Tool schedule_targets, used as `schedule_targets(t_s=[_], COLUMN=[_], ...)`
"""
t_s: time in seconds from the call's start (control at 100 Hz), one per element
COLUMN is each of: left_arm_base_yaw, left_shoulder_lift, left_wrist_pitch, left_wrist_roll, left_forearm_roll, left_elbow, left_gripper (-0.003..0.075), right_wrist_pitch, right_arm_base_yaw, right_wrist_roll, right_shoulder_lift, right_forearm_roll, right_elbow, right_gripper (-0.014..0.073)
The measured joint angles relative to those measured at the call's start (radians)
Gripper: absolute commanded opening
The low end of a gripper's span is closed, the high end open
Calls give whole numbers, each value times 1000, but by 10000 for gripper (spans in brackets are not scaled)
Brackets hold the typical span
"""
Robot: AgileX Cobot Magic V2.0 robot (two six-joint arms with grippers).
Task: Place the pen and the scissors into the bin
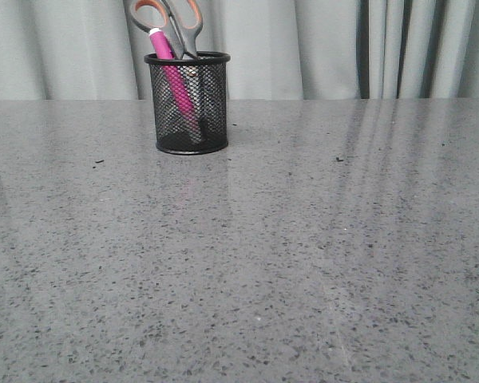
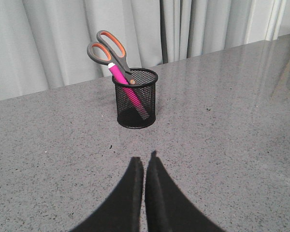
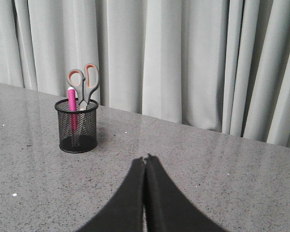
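The black mesh bin [image 1: 189,120] stands upright at the back left of the table. The magenta pen [image 1: 166,60] leans inside it, whitish cap up. The scissors [image 1: 180,24] stand in it blades down, orange-lined loops sticking out above the rim. The left wrist view shows the bin [image 2: 135,104], pen [image 2: 121,77] and scissors [image 2: 108,48] ahead of my left gripper [image 2: 145,158], which is shut and empty over the table. The right wrist view shows the bin [image 3: 78,130], pen [image 3: 72,96] and scissors [image 3: 84,82] well off to one side of my right gripper [image 3: 145,158], shut and empty. Neither gripper shows in the front view.
The grey speckled table [image 1: 263,263] stretches from the bin to the front edge. Pale grey curtains [image 1: 319,48] hang behind the table's far edge.
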Motion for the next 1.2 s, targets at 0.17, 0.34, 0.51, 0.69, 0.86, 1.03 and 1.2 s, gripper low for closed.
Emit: schedule_targets(t_s=[0.17,0.34,0.51,0.69,0.86,1.03,1.2], left_arm_base_yaw=[0,20,136,294,376,389,389], left_shoulder_lift=[0,-18,-120,-147,-147,-147,-147], left_wrist_pitch=[0,-67,-327,-402,-333,-302,-302], left_wrist_roll=[0,4,8,8,8,8,8], left_forearm_roll=[-2,40,88,95,84,82,82], left_elbow=[8,73,293,498,533,533,533], left_gripper=[-19,-19,-19,-19,-19,-19,-19], right_wrist_pitch=[0,0,0,-2,-2,-2,-2], right_arm_base_yaw=[0,0,0,0,0,0,0], right_wrist_roll=[0,-1,-1,-1,-1,-2,-2], right_shoulder_lift=[0,0,0,0,0,0,0], right_forearm_roll=[0,0,-2,-2,-2,-2,-2], right_elbow=[0,0,0,0,0,0,0], right_gripper=[-76,-76,-76,-76,-76,-76,-76])
